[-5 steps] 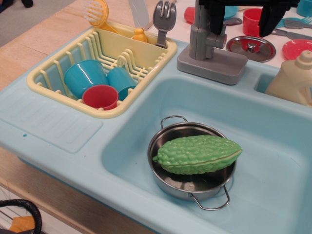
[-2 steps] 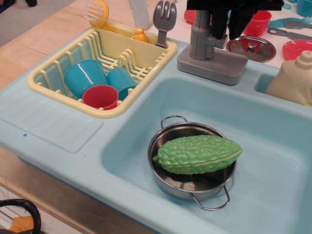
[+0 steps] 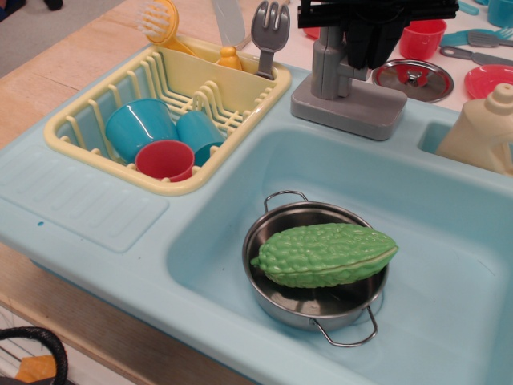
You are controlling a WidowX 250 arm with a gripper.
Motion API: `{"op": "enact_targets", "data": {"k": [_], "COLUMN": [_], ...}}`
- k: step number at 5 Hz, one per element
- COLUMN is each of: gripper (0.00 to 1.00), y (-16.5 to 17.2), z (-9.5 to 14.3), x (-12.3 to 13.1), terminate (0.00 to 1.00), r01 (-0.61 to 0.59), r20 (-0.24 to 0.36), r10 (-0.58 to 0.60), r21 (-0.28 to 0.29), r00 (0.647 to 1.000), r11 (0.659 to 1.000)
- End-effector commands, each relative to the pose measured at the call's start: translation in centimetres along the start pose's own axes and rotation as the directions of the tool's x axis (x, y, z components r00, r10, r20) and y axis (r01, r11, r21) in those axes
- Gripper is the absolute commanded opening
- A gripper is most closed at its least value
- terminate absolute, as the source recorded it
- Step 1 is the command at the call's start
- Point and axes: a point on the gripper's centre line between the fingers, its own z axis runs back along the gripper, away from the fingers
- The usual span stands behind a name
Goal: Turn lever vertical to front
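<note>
The grey toy faucet [image 3: 330,70] stands on its flat rectangular base [image 3: 353,108] at the back rim of the light-blue sink [image 3: 200,241]. My black gripper [image 3: 375,54] hangs at the top edge, right against the faucet's upper right side. Its fingers are drawn close together and look shut. The lever itself is hidden behind the gripper, so I cannot tell whether the fingers touch it or hold it. The grey fork [image 3: 270,30] stands upright in the dish rack, left of the faucet.
A yellow dish rack [image 3: 80,136] holds two blue cups [image 3: 140,127] and a red cup [image 3: 164,159]. A steel pot [image 3: 264,233] with a green bitter gourd [image 3: 325,254] sits in the basin. A cream bottle [image 3: 485,128], a pot lid [image 3: 413,79] and a red cup [image 3: 421,36] are at the right.
The gripper's fingers, wide apart a second ago, have closed together. The gripper has shifted left toward the faucet top. Nothing else has moved.
</note>
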Motion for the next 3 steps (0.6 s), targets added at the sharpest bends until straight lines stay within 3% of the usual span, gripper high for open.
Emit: {"op": "enact_targets", "data": {"k": [1,3], "gripper": [0.0,0.0], "y": [0.1,1.2], "z": [1.7,1.2], "x": [-1.5,-2.9], "terminate": [0.0,0.0], "r01": [-0.053,-0.111], "r20": [-0.026,-0.104], "r10": [0.053,0.109], "r21": [-0.013,-0.007], "r00": [0.998,0.989], "r11": [0.999,0.994]}}
